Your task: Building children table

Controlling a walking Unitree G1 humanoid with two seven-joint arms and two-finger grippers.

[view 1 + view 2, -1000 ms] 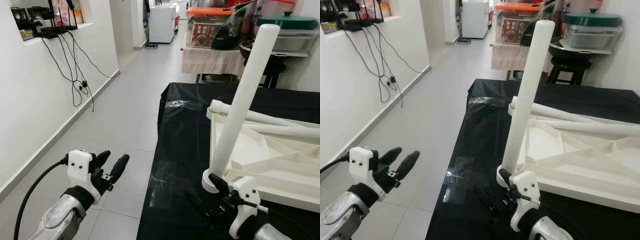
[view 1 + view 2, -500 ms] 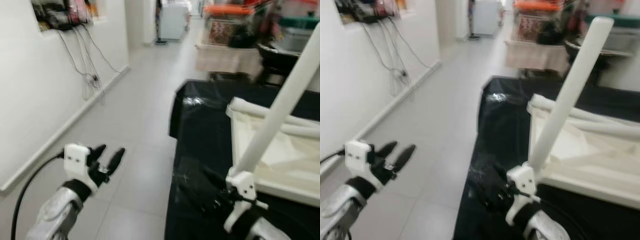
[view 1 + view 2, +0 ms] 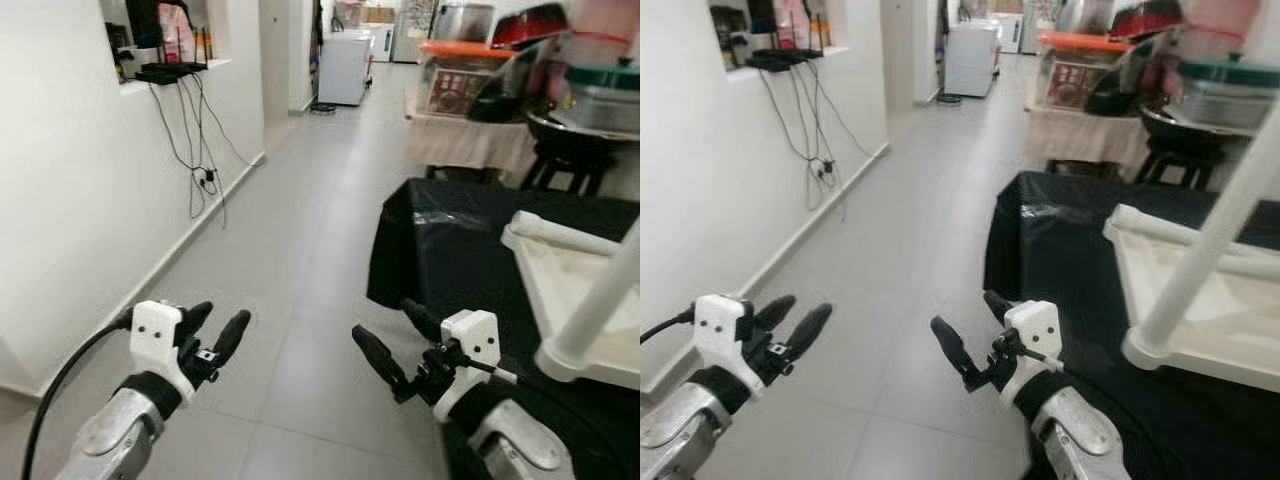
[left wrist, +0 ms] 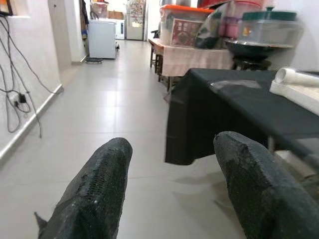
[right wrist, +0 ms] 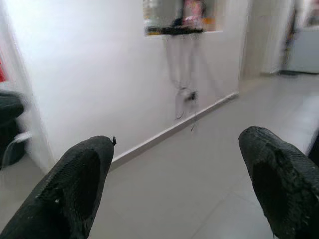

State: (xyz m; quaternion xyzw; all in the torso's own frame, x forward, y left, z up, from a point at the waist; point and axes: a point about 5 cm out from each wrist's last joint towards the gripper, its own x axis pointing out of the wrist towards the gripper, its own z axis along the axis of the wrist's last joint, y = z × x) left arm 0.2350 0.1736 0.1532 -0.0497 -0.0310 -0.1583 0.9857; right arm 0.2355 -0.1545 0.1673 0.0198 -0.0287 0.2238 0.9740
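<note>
- A grey tiled floor [image 3: 300, 230] runs down a hallway, with a white wall [image 3: 70, 200] along the robot's left side.
- A black cloth [image 3: 450, 240] covers a low surface on the robot's right.
- On that cloth lies the white table top [image 3: 580, 290], upside down, its ribbed underside facing up.
- One white table leg [image 3: 1215, 235] stands tilted from a round socket at the near corner of the table top; another white leg [image 3: 560, 232] lies along its far edge.
- At the far end of the hall stand a white cabinet [image 3: 343, 66] and a cloth-draped stand [image 3: 470, 140] with containers on top, one with an orange lid [image 3: 465, 47].
- Black cables [image 3: 200, 140] hang down the wall from a ledge [image 3: 165, 72].
- The right gripper [image 3: 392, 338] hovers over the floor just beside the edge of the black cloth, apart from the table parts; its two black fingers [image 5: 75, 184] are spread wide with nothing between them.
- The left gripper [image 3: 213, 330] hovers over the floor near the wall, well apart from the table top; its fingers [image 4: 94, 189] are also spread apart and hold nothing.
</note>
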